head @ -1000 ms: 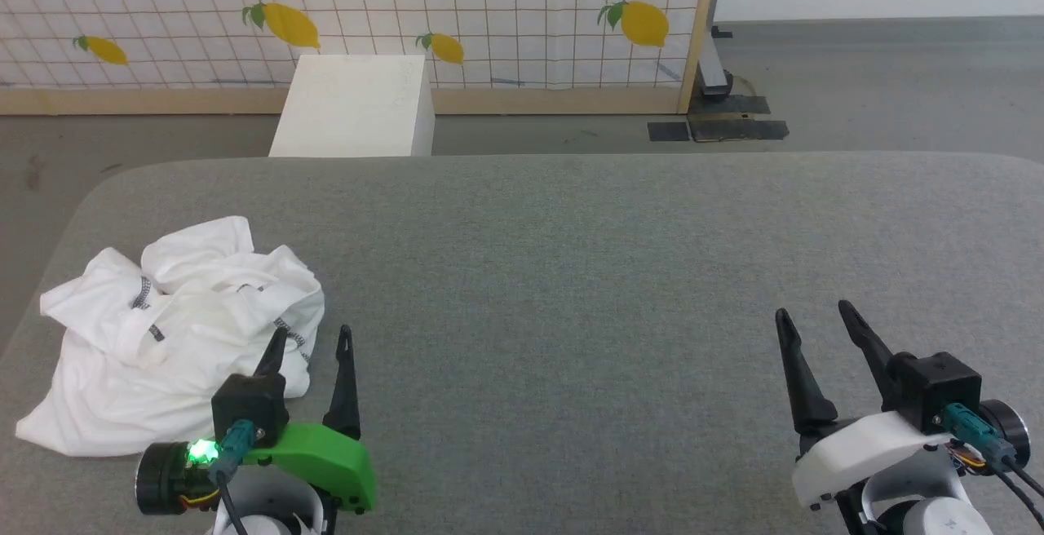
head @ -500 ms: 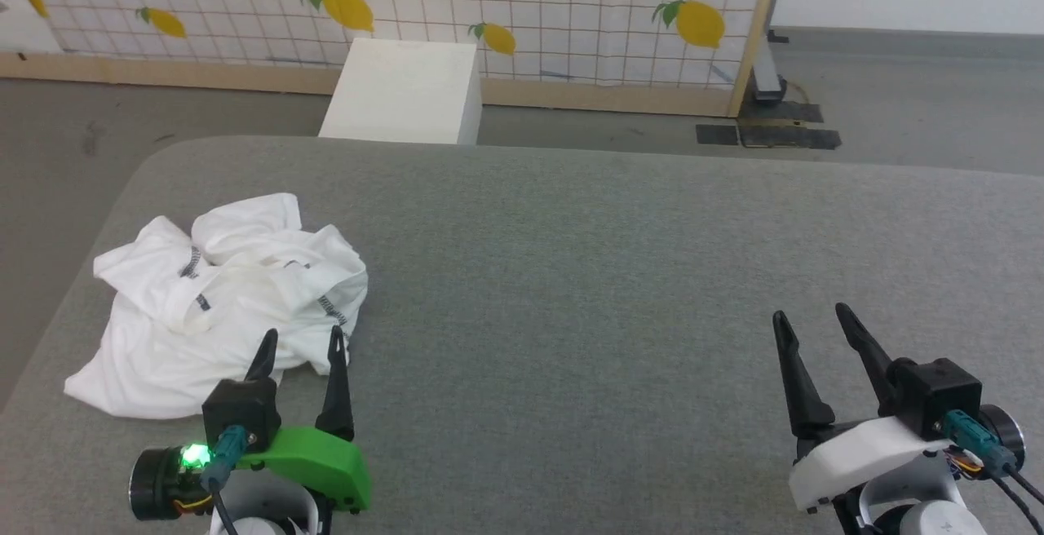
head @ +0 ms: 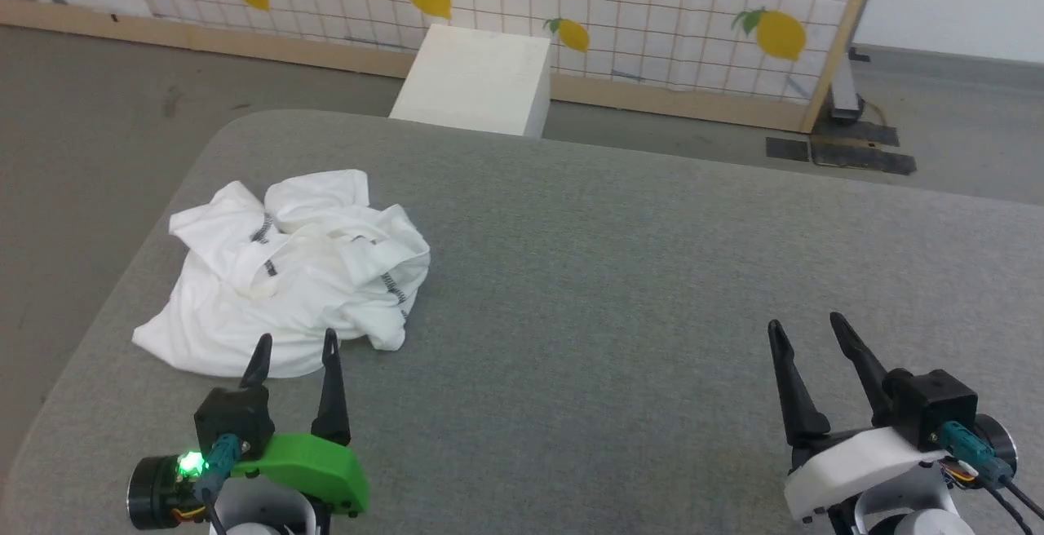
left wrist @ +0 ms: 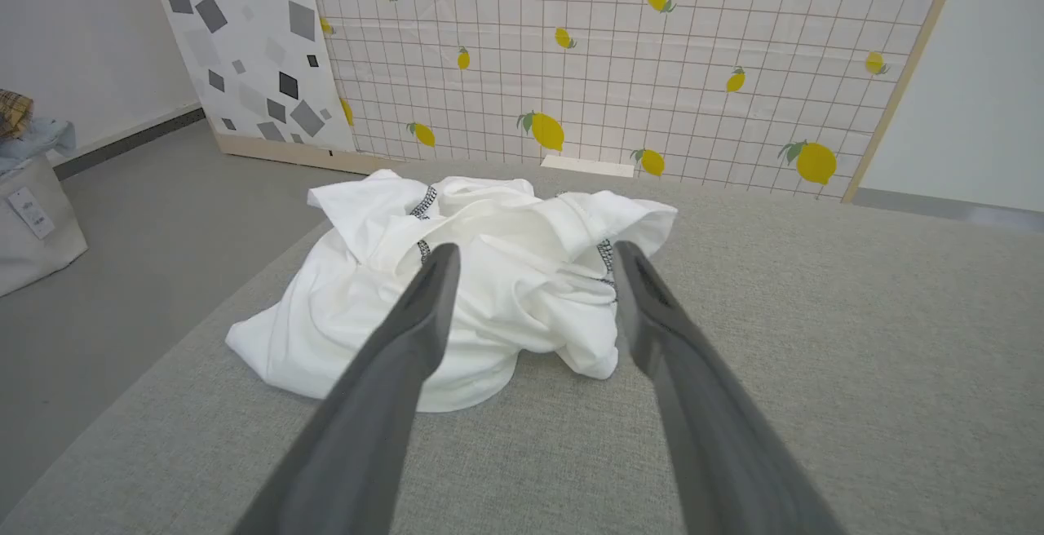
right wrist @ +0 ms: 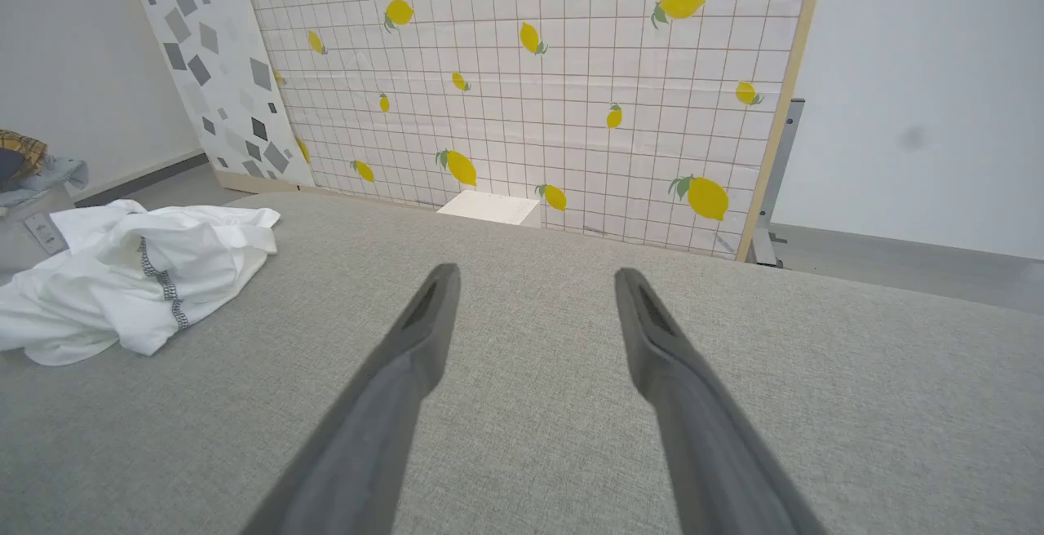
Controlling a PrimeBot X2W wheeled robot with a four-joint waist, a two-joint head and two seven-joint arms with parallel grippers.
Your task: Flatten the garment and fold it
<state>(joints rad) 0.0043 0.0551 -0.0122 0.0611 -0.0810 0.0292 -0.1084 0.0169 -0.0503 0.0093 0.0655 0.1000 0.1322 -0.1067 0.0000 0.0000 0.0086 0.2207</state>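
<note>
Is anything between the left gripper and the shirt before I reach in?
Nothing visible. The open left gripper points at the garment, with only grey table beneath. The white box stands beyond the table's far edge, off that path.

I record one shirt [head: 302, 274]: white, soft fabric, lying crumpled in a loose heap left of centre in the head view. It rests on the grey padded surface [head: 636, 258], close to that surface's left edge and rounded far corner. It is not flattened. Folds overlap and rise in the middle, and I cannot tell sleeves from body. Dark grey zigzag stitching shows in short runs, two toward the heap's upper left and one down its right side. The lower left part spreads thinner and flatter. In the left wrist view the heap sits at centre; in the right wrist view, at the left edge.
</note>
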